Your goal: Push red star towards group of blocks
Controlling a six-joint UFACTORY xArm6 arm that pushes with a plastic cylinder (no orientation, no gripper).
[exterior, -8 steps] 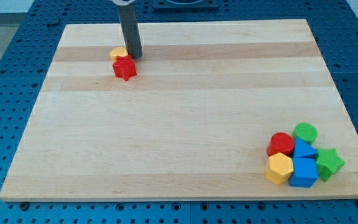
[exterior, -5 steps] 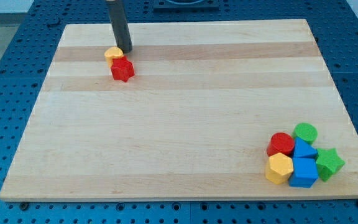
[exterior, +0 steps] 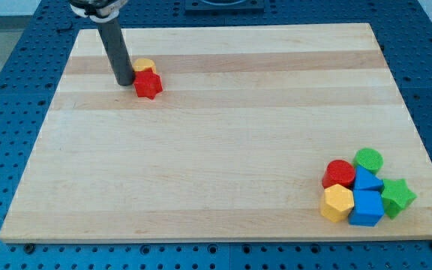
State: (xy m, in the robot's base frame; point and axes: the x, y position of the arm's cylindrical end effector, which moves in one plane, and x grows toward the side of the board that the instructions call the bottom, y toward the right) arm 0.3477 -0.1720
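1. Resting on the board near its top-left corner, my tip is sitting just to the left of the red star, close enough that contact cannot be ruled out. The rod has no jaws to open or close, so nothing is being held.

2. The red star is lying in the board's upper left, with a yellow block touching it on its upper side; that block's shape is too hidden to tell.

3. The group of blocks is waiting well apart, at the bottom right: a red cylinder, a green cylinder, a blue triangular block, a blue cube, a yellow hexagonal block and a green star, all touching one another.

4. Judging from this, the arm is lining up behind the star, and the push itself is not yet done.

5. The next move is calling for a short stroke straight rightward across the wooden board, and the yellow block may be dragged along.
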